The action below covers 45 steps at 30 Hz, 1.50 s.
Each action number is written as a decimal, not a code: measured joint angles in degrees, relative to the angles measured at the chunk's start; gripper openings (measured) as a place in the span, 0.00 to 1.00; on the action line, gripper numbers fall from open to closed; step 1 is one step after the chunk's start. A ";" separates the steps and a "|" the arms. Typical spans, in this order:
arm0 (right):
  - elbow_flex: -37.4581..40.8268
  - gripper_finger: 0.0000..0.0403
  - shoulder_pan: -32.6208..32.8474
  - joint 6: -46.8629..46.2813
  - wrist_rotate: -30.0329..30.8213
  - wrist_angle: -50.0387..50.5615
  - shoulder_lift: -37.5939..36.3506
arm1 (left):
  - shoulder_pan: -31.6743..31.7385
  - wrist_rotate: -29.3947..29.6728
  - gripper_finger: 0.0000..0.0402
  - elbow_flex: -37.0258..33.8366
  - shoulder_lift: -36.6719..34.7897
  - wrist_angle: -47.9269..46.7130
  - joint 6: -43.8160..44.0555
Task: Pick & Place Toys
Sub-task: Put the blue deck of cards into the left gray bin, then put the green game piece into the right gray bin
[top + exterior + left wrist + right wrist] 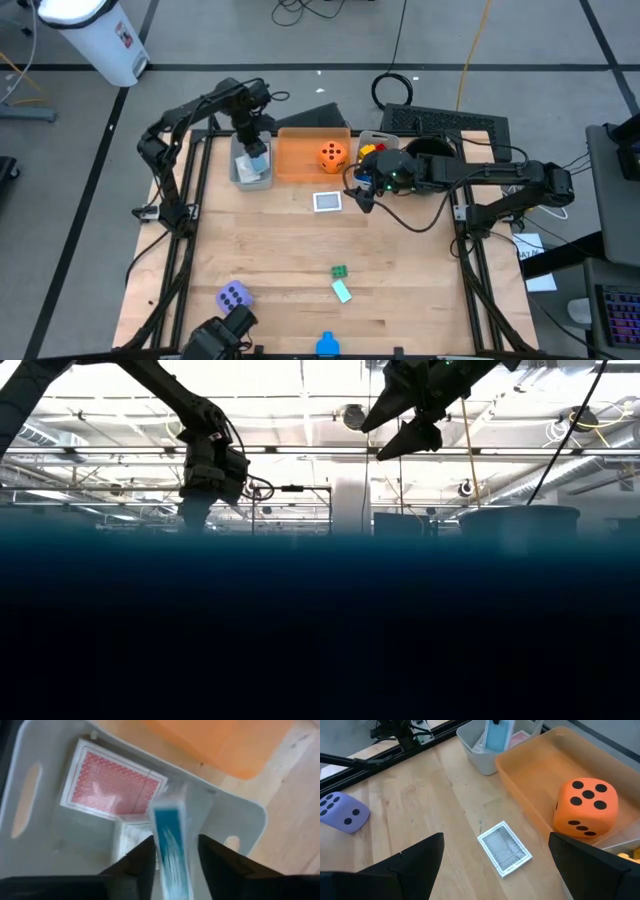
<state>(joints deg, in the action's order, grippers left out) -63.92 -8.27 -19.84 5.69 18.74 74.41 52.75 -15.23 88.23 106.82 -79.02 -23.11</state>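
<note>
My left gripper (pixel 254 150) hangs over the grey bin (pixel 240 172), fingers apart. A blue-backed card (pixel 172 852) shows blurred and on edge between them, and upright in the bin in the right wrist view (pixel 497 735). A red-backed card (pixel 112 785) lies flat on the bin's floor. My right gripper (pixel 495 870) is open and empty above a grey-patterned card (pixel 504 848) lying flat on the table (pixel 327 201). The orange die (pixel 333 154) sits in the orange bin (pixel 300 160). The purple die (pixel 234 296) rests near the front left. My left gripper points down into the grey bin with a finger (pixel 142 862) on either side of the blue-backed card's upper part (pixel 167 827). The card is blurred and stands at a slant between them; I cannot tell whether the fingers touch it.
A green brick (pixel 340 271), a teal piece (pixel 343 291) and a blue brick (pixel 327 345) lie on the near half of the table. Small yellow and red pieces (pixel 368 150) sit right of the orange bin. Bare wood lies between the bins and the bricks.
</note>
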 joint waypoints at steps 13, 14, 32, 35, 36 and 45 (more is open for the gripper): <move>0.00 0.86 0.00 0.19 0.00 -0.02 0.00 | -0.02 9.92 0.64 3.55 -0.01 -2.35 4.62; 0.00 0.86 0.00 0.58 0.00 -0.04 0.00 | -0.02 10.05 0.64 4.91 -0.01 -2.78 5.27; -0.04 0.86 0.02 4.09 0.15 -0.46 0.00 | -4.46 -19.06 0.52 27.39 -6.55 5.30 18.21; -0.04 0.86 0.02 4.09 0.15 -0.46 0.00 | -7.38 -18.19 0.50 27.39 -10.90 9.52 21.59; -0.04 0.86 0.02 4.09 0.15 -0.46 0.00 | -8.62 -17.29 0.49 27.39 -12.49 10.84 22.90; -0.04 0.86 0.02 4.09 0.16 -0.46 0.00 | -24.97 0.13 0.43 23.27 -24.33 20.58 32.35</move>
<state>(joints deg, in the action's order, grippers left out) -63.96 -8.25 -15.75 5.85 18.28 74.41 27.78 -15.11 111.49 82.48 -58.44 9.24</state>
